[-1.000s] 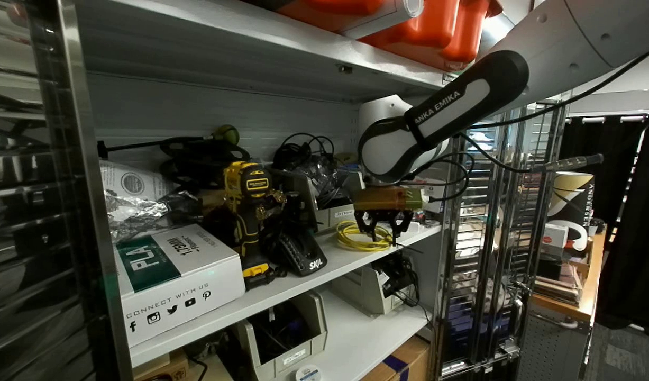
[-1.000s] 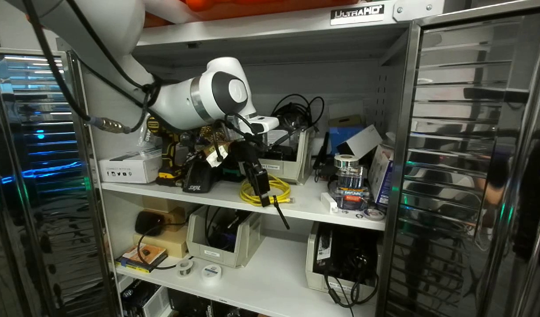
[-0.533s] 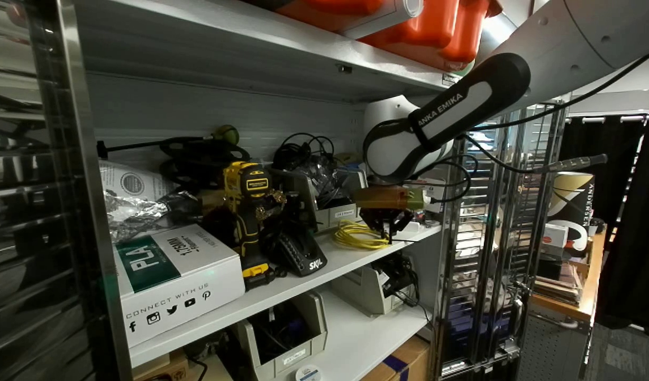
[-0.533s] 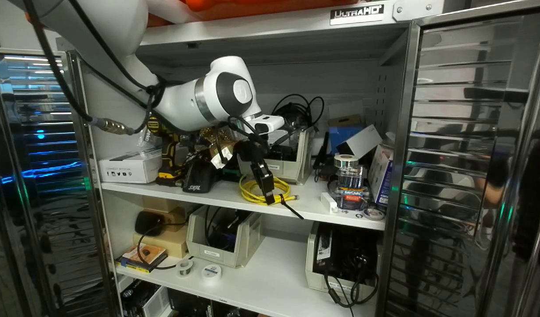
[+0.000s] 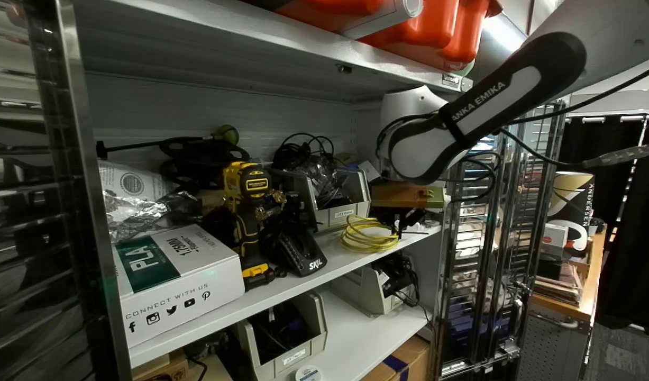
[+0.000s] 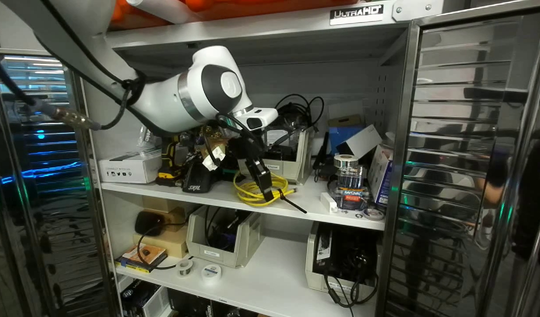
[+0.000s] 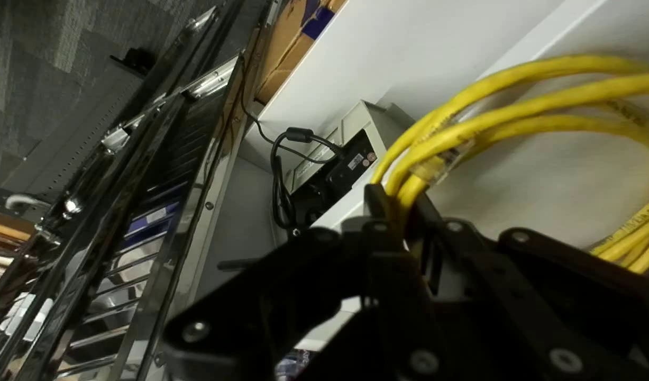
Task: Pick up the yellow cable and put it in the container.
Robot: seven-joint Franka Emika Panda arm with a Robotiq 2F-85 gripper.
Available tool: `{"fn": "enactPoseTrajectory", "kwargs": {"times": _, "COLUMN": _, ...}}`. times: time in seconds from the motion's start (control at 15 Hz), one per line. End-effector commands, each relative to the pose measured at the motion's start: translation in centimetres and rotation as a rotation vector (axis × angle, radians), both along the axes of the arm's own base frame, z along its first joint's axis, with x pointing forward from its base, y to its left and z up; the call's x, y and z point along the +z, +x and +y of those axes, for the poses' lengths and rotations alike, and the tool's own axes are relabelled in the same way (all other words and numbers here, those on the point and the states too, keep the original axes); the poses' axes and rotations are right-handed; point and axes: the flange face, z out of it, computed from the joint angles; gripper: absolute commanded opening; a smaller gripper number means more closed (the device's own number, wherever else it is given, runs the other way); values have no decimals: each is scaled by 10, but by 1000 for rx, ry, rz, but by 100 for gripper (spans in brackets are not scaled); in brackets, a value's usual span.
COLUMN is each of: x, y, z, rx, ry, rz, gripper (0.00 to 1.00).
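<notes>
Nearest the wrist camera, the jaws gripped strands of the yellow cable (image 7: 493, 127), just beside a clear plug (image 7: 431, 168). The loose coil spread over the white tabletop (image 7: 514, 190); whether it rested there or hung slightly clear, I could not tell. Just behind it, in both exterior views, stood a grey bin (image 6: 292, 168) with black cables (image 6: 294, 115) looping above, and beyond rose the back wall (image 6: 305, 79).

White shelf (image 6: 311, 193) bears a box (image 5: 186, 275), drill (image 5: 247, 222) and, seemingly, yellow cable (image 5: 372, 245).
</notes>
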Motion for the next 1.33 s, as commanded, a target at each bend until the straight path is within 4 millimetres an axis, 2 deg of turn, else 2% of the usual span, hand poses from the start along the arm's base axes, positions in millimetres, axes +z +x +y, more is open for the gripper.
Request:
{"fn": "enactPoseTrajectory", "kwargs": {"times": 0.0, "x": 24, "y": -49, "z": 10, "rx": 75, "ry": -38, "rz": -97, "gripper": 12}}
{"fn": "enactPoseTrajectory", "kwargs": {"times": 0.27, "x": 45, "y": -77, "z": 21, "rx": 143, "ry": -90, "rz": -244, "gripper": 12}}
{"fn": "enactPoseTrajectory", "kwargs": {"times": 0.53, "x": 66, "y": -78, "z": 26, "rx": 143, "ry": -119, "rz": -412, "gripper": 11}}
{"fn": "enactPoseTrajectory", "kwargs": {"times": 0.73, "x": 78, "y": -68, "z": 29, "rx": 124, "ry": -121, "rz": -527, "gripper": 11}}
{"fn": "enactPoseTrajectory", "kwargs": {"times": 0.93, "x": 82, "y": -53, "z": 36, "rx": 104, "ry": -112, "rz": -627, "gripper": 11}}
{"fn": "enactPoseTrajectory", "kwargs": {"times": 1.27, "x": 87, "y": -16, "z": 55, "rx": 9, "ry": -72, "rz": -760, "gripper": 11}}
